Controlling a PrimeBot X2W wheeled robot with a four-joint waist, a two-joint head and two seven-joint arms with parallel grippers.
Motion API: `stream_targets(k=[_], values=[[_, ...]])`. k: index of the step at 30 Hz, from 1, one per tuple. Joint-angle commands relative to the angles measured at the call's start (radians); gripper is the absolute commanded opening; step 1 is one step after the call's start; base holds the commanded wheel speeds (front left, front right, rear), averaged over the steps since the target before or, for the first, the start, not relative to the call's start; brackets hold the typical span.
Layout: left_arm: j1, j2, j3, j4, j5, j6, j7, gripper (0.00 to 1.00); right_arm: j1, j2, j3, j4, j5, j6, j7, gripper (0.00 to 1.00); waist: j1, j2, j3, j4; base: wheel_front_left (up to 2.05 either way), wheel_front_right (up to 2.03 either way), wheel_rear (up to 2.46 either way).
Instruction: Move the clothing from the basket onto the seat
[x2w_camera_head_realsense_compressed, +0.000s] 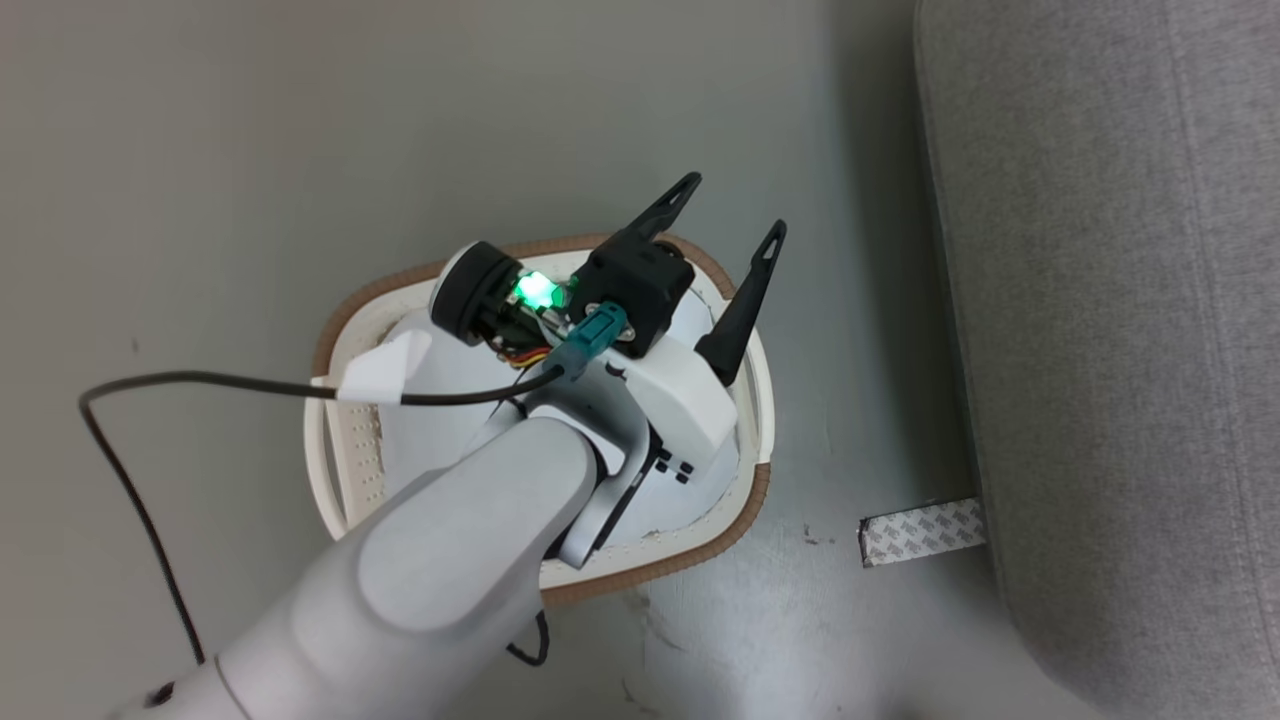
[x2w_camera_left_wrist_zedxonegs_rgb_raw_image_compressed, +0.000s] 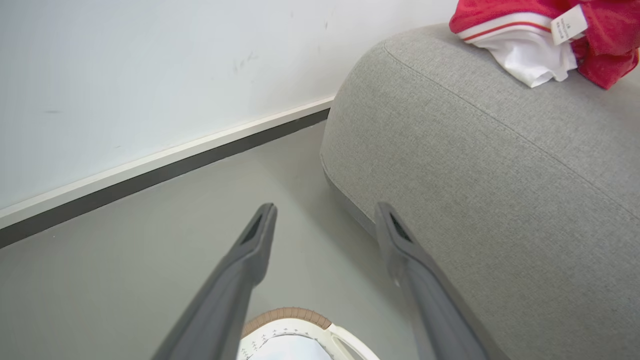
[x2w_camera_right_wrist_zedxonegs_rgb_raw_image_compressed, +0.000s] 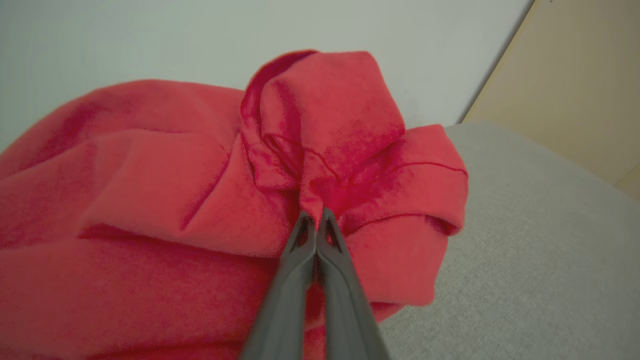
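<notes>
My left gripper (x2w_camera_head_realsense_compressed: 732, 212) hangs open over the far rim of the white basket (x2w_camera_head_realsense_compressed: 340, 480), and the basket's inside looks bare white around the arm. In the left wrist view its fingers (x2w_camera_left_wrist_zedxonegs_rgb_raw_image_compressed: 260, 240) are spread with nothing between them, above the basket's brown rim (x2w_camera_left_wrist_zedxonegs_rgb_raw_image_compressed: 287, 315). Red clothing with white trim and a tag (x2w_camera_left_wrist_zedxonegs_rgb_raw_image_compressed: 525, 30) lies on top of the grey seat (x2w_camera_left_wrist_zedxonegs_rgb_raw_image_compressed: 475, 165). My right gripper (x2w_camera_right_wrist_zedxonegs_rgb_raw_image_compressed: 315, 217) is shut on a fold of a bunched red garment (x2w_camera_right_wrist_zedxonegs_rgb_raw_image_compressed: 175, 200) that rests on the seat (x2w_camera_right_wrist_zedxonegs_rgb_raw_image_compressed: 540, 260).
A black cable (x2w_camera_head_realsense_compressed: 130, 480) loops over the grey floor left of the basket. A strip of patterned tape (x2w_camera_head_realsense_compressed: 920, 530) lies on the floor at the seat's edge (x2w_camera_head_realsense_compressed: 1100, 350). A white wall with a dark skirting (x2w_camera_left_wrist_zedxonegs_rgb_raw_image_compressed: 150, 170) stands behind, and a beige panel (x2w_camera_right_wrist_zedxonegs_rgb_raw_image_compressed: 575, 85) beside the seat.
</notes>
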Motion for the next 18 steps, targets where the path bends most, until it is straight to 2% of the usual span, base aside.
stream_targets(k=[1, 3, 4, 5, 11, 18], values=[[0.019, 0.012, 0.002, -0.002, 0.005, 0.005, 0.003, 1.00, 0.026, 0.009, -0.015, 0.033, -0.015, -0.003, -0.014, 0.04, -0.0003, 0.0001, -0.017, -0.006, 0.00, 0.00, 0.00], [0.026, 0.017, 0.004, -0.001, -0.001, 0.009, -0.001, 1.00, 0.041, 0.026, -0.025, 0.063, -0.030, -0.003, -0.026, 0.45, -0.0003, 0.0001, -0.036, -0.010, 0.00, 0.00, 0.00], [0.032, 0.017, 0.006, -0.001, -0.006, 0.012, -0.006, 1.00, 0.045, 0.029, -0.036, 0.070, -0.036, -0.003, -0.033, 0.83, -0.0003, 0.0001, -0.047, -0.011, 0.00, 0.00, 0.00], [0.039, 0.017, 0.008, 0.000, -0.012, 0.015, -0.011, 1.00, 0.052, 0.036, -0.044, 0.073, -0.040, -0.003, -0.038, 1.00, -0.0003, 0.0001, -0.059, -0.013, 0.00, 0.00, 0.00], [0.096, 0.021, 0.031, 0.012, -0.053, 0.021, -0.060, 1.00, 0.113, 0.081, -0.055, 0.015, -0.069, -0.003, -0.045, 1.00, -0.0003, 0.0001, -0.158, -0.022, 0.00, 0.00, 0.00], [0.212, 0.042, 0.099, 0.046, -0.129, 0.033, -0.168, 1.00, 0.306, 0.163, -0.004, -0.242, -0.063, -0.003, -0.045, 1.00, -0.0003, 0.0001, -0.307, -0.016, 0.00, 0.00, 0.00]])
